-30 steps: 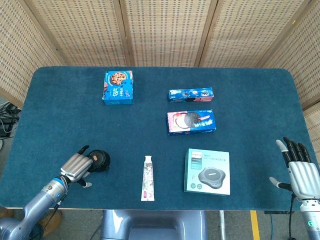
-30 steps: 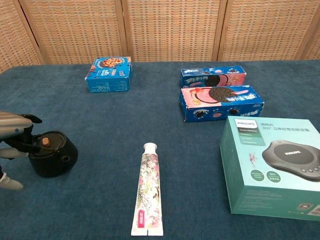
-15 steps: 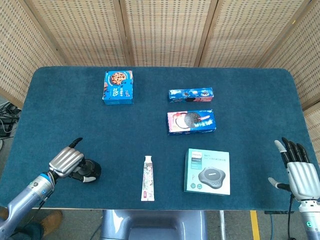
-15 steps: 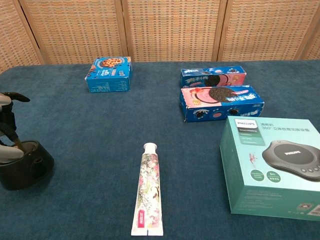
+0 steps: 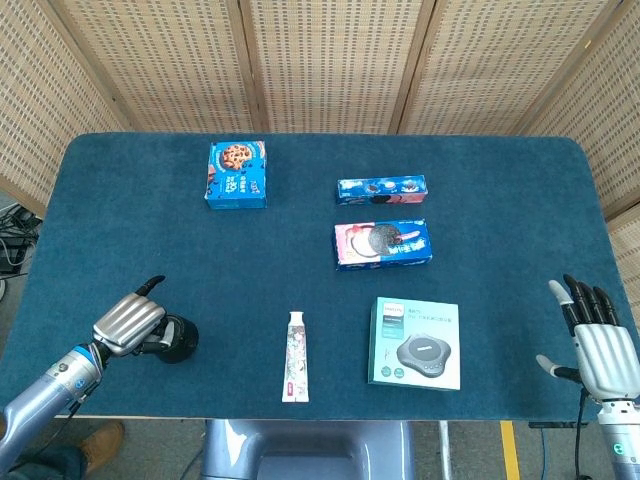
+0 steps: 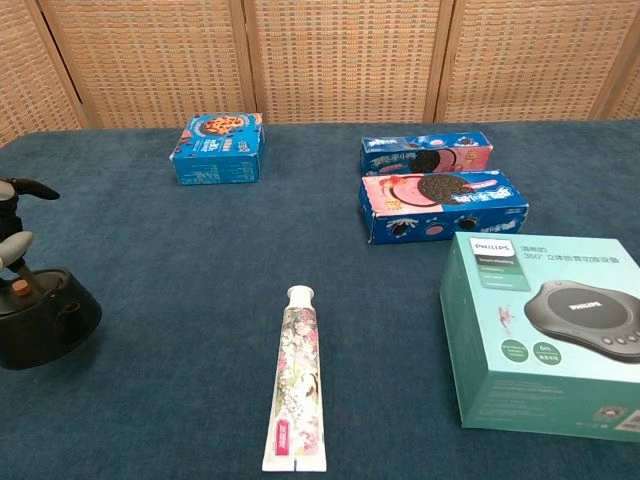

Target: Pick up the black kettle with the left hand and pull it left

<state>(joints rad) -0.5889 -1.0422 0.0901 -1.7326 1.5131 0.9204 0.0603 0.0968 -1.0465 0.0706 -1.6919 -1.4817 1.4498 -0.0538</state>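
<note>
The black kettle (image 5: 177, 338) (image 6: 42, 316) stands upright on the blue table near its front left corner, with an orange knob on its lid. My left hand (image 5: 130, 322) (image 6: 14, 238) is at the kettle's left side, fingers curled in around its handle. In the chest view the thumb is raised a little above the lid, and the frame edge cuts off the grip. My right hand (image 5: 598, 343) hovers open at the table's front right corner, fingers spread and holding nothing.
A toothpaste tube (image 5: 296, 356) lies at front centre and a teal Philips box (image 5: 414, 343) to its right. Two Oreo boxes (image 5: 383, 244) (image 5: 381, 189) sit mid-table. A blue cookie box (image 5: 237, 174) stands at the back left. The table's front edge (image 5: 200, 412) is close to the kettle.
The left hand has dragged the kettle left and toward the front edge over the last second. Since half a second ago the thumb has lifted off the lid. The right hand has barely moved.
</note>
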